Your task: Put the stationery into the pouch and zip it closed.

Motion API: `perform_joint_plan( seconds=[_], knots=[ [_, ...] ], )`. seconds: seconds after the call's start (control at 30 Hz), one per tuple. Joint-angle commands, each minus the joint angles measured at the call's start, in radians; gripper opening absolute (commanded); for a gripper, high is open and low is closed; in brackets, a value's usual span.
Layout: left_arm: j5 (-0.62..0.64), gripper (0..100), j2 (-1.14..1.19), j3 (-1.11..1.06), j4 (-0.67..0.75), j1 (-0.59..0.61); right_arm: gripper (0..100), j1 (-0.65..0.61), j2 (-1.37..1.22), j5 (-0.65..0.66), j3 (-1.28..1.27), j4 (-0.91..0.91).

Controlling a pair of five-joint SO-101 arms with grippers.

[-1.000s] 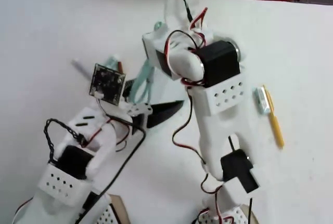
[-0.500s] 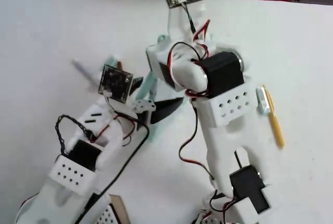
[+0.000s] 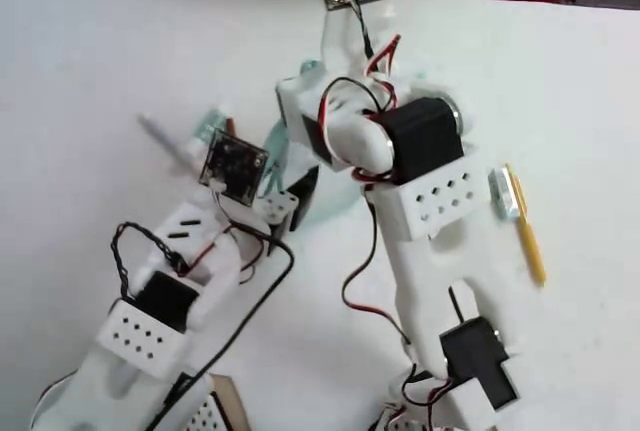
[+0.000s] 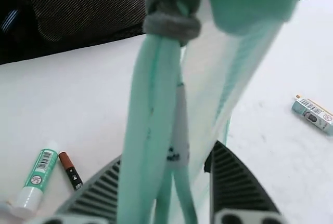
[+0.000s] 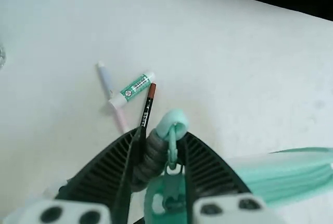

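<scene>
The mint-green see-through pouch [image 3: 275,141] hangs between the two arms. My right gripper [image 5: 161,135] is shut on its grey zip pull [image 5: 154,154], holding that end up. My left gripper [image 4: 166,156] is shut on the pouch's edge [image 4: 151,130] lower down, one finger [image 4: 234,182] on each side. On the table beyond lie a green-labelled stick [image 5: 132,88], a brown pencil [image 5: 146,108] and a pale pen [image 5: 105,81]. A yellow pencil [image 3: 526,229] and a small eraser [image 3: 503,194] lie to the other side of the right arm.
The white table [image 3: 90,61] has free room at the far left and far right. The right arm's body [image 3: 430,201] covers the middle of the table. A dark mesh chair back [image 4: 78,5] stands beyond the table's edge.
My left arm has moved in toward the pouch and its black jaw has swung from wide apart to closed on the pouch. The right arm shifted slightly, still holding the zip pull.
</scene>
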State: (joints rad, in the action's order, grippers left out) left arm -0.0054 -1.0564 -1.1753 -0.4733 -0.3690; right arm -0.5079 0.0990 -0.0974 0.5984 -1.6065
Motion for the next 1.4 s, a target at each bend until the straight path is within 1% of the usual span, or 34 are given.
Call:
perform_joint_plan(
  seconds=[0.0,0.23,0.5,0.67,0.77,0.83,1.1,1.23,1.3,1.37],
  knots=[
    [-0.015,14,0.004,0.005,0.012,0.008,1.8,0.007,0.028,-0.003,-0.005,0.027],
    [-0.017,14,0.004,-0.015,0.014,0.008,1.8,0.105,0.028,-0.002,-0.005,0.136],
    [-0.017,13,0.004,-0.015,0.014,0.008,1.8,0.174,0.022,-0.002,-0.006,0.183],
    [-0.017,13,0.004,-0.015,0.014,0.008,1.8,0.249,0.004,-0.002,-0.043,0.245],
    [-0.017,13,0.004,-0.015,0.014,0.008,1.8,0.274,-0.03,0.046,-0.084,0.283],
    [-0.017,13,0.004,-0.015,0.014,0.008,1.8,0.274,-0.058,0.063,-0.112,0.3],
    [-0.018,13,0.004,-0.023,0.014,0.008,1.8,0.234,-0.09,0.06,-0.152,0.297],
    [-0.018,14,-0.004,-0.009,0.015,0.008,1.8,0.168,-0.082,0.06,-0.141,0.243],
    [-0.018,18,-0.048,0.014,-0.012,0.012,1.8,0.125,-0.076,0.061,-0.132,0.2],
    [-0.02,28,-0.117,0.032,-0.092,0.012,1.8,0.091,-0.059,0.061,-0.129,0.157]
  ],
)
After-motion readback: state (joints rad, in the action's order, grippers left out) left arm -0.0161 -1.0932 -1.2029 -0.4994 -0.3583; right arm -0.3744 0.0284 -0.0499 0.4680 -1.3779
